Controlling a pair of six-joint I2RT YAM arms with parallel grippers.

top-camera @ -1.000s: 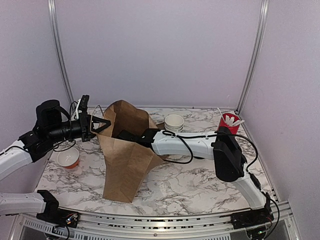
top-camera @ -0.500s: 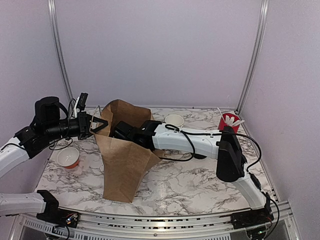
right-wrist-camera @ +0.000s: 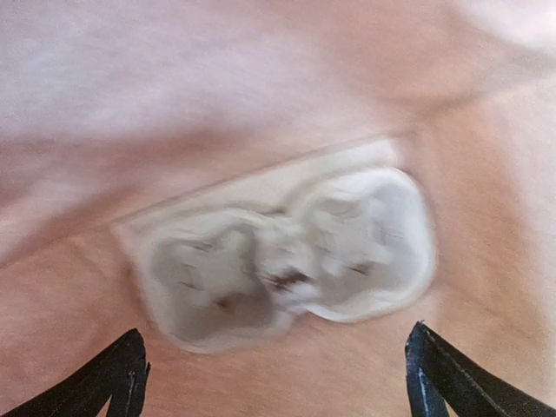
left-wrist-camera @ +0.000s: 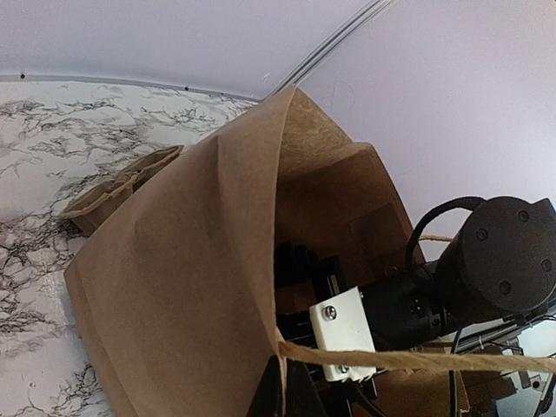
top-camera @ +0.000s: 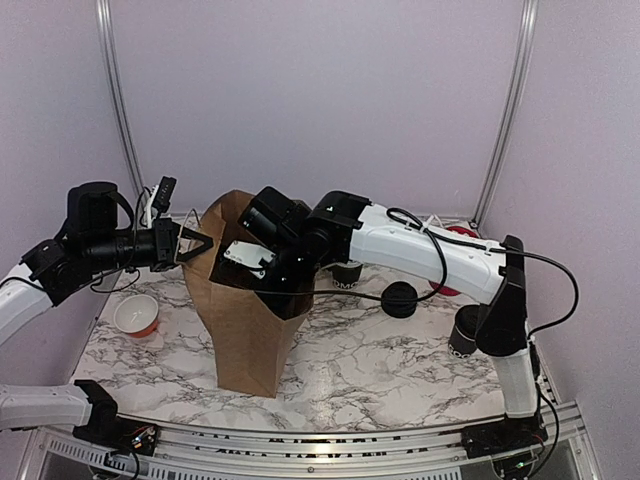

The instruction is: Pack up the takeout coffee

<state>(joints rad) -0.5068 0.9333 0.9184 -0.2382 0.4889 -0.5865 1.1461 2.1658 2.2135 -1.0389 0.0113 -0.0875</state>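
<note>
A brown paper bag [top-camera: 245, 330] stands left of centre. My left gripper [top-camera: 192, 246] is shut on its rim [left-wrist-camera: 261, 261] beside the twine handle [left-wrist-camera: 391, 358]. My right gripper [top-camera: 248, 262] reaches down into the bag's mouth, jaws wide open with nothing between the fingertips [right-wrist-camera: 129, 375]. Below my right gripper [right-wrist-camera: 280, 382], on the bag's floor, lies a pale pulp cup carrier [right-wrist-camera: 287, 261] with two wells, blurred. One takeout coffee cup [top-camera: 348, 277], black with white lettering, stands behind the right arm. A dark cup-like cylinder [top-camera: 462, 336] stands by the right arm's elbow.
A loose black lid [top-camera: 400, 298] lies on the marble table [top-camera: 370, 370] right of the bag. A red cup [top-camera: 458, 233] shows partly behind the right arm. A small white and orange bowl [top-camera: 135, 315] sits at the left. Walls enclose the back and sides.
The right arm has lifted and now points down into the bag's mouth, and its jaws have opened wide. The bag stands more upright. The left gripper has kept its hold on the rim.
</note>
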